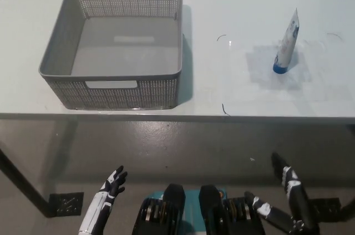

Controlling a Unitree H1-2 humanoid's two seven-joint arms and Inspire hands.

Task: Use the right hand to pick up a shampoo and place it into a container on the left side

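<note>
Tube: the shampoo tube (287, 44) stood cap-down on the table (233, 85), far right.
Basket: the grey basket (117, 88) sat left, holding nothing.
Right hand (288, 202): low near right, fingers apart, nothing held.
Left hand (108, 190): low near left, fingers apart.

White table (249, 96) w/ grey floor (194, 146) below (small dark specks).
</note>
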